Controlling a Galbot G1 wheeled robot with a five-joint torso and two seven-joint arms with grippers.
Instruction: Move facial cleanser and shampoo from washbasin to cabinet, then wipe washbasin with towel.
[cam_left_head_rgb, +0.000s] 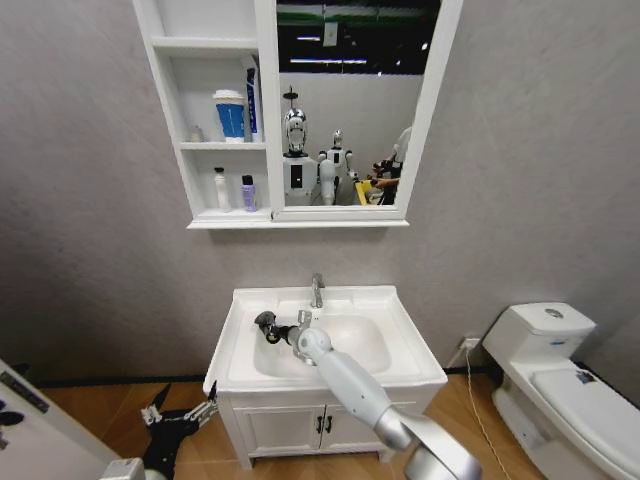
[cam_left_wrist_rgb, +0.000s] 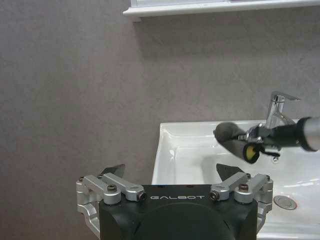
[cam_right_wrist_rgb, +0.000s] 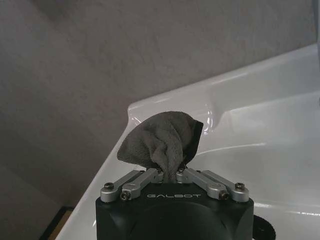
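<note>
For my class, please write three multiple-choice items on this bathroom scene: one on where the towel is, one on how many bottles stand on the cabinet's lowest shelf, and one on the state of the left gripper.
1. Where is the towel?
A. In the right gripper, over the washbasin
B. On the toilet
C. On a shelf

2. How many bottles stand on the lowest shelf of the cabinet?
A. None
B. Two
C. Five

3. The left gripper is:
A. Shut on a bottle
B. Open, holding nothing
C. Shut on the tap

Answers: 1 A, the fingers pinch the cloth. 2 B, one white, one purple. 3 B, its fingers stand apart beside the basin.

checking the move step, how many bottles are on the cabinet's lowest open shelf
2: a white bottle and a purple bottle beside it, both upright on the cabinet bottom shelf. None looks hidden.
</note>
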